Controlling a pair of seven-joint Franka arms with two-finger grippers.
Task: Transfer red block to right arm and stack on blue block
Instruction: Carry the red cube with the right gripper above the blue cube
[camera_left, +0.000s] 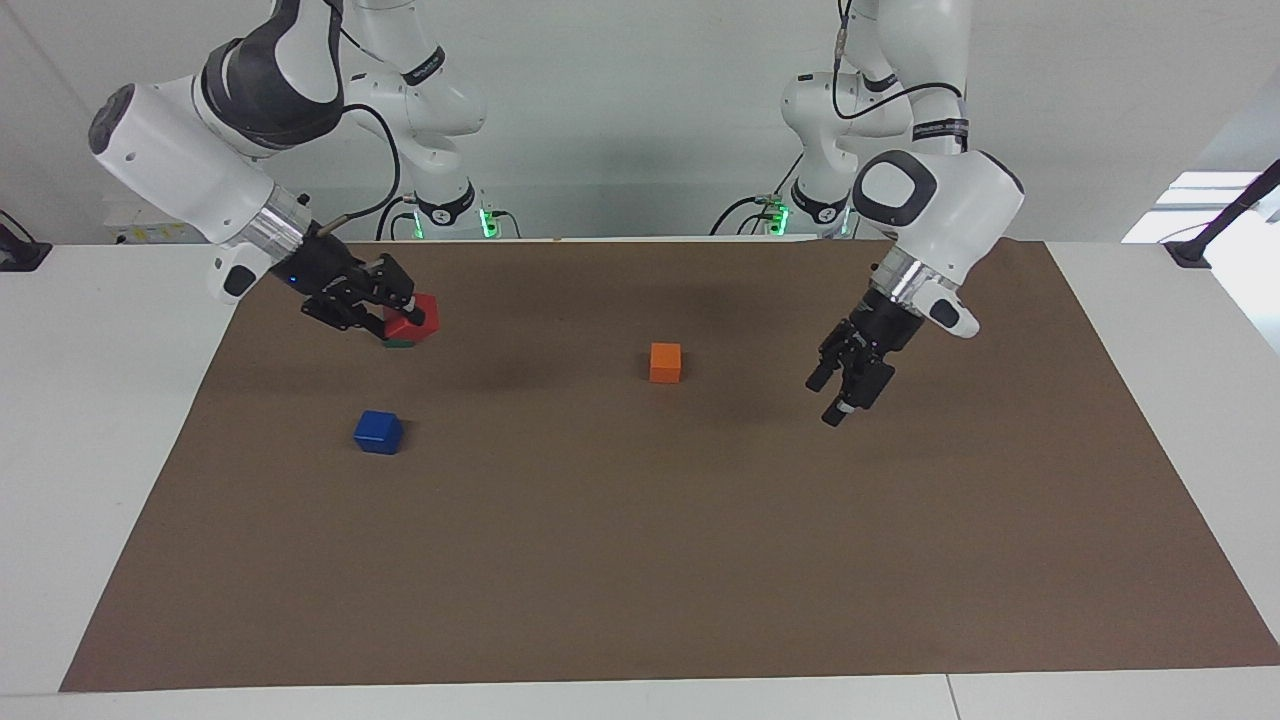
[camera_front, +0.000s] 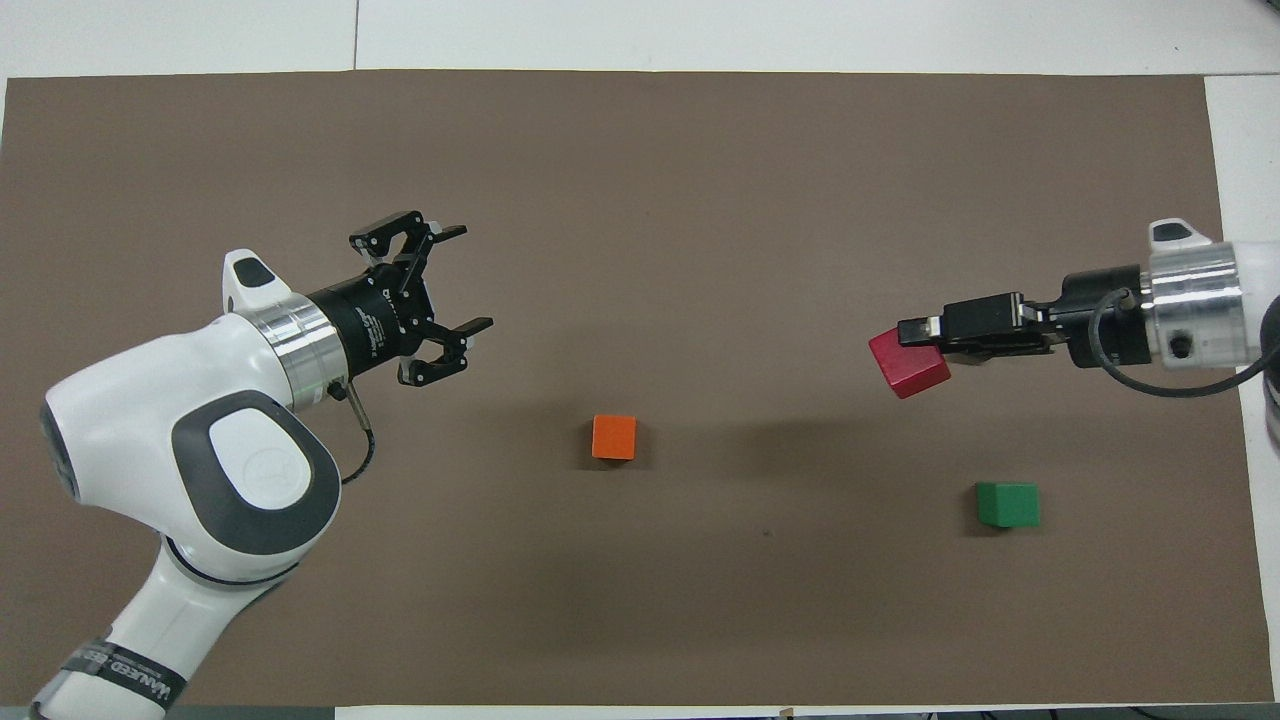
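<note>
Because the right gripper (camera_front: 925, 335) was clamped on the red block (camera_front: 908, 364) near one edge and not across its middle, the block hung tilted, a corner pointing down. It was up in the air over the brown mat (camera_left: 640, 560) at the right arm's end of the table, so the handover looked done and only the stacking was left.

The main risk, as I judged it, was that tilt. If lowered that way, the block would meet the blue block (camera_left: 378, 432) on an edge, rock, and slide off. A shallow grip on a smooth face could also let it twist or slip on the way. A second risk was the wrong target, since the green block (camera_front: 1007, 503) sat close by, nearer to the robots than the blue one. A careless approach could also nudge the small, light blue block out of place.

The left gripper (camera_left: 825, 402) was spread apart and empty, moving over the mat toward the left arm's end. The orange block (camera_left: 665, 362) lay out of the way near the middle.

All the blocks were equal cubes with flat matte faces and crisp edges. They looked hard and rigid, so they should stack well if laid flat. The mat was dull, flat and papery, and the gripper fingers were thin black bars.
</note>
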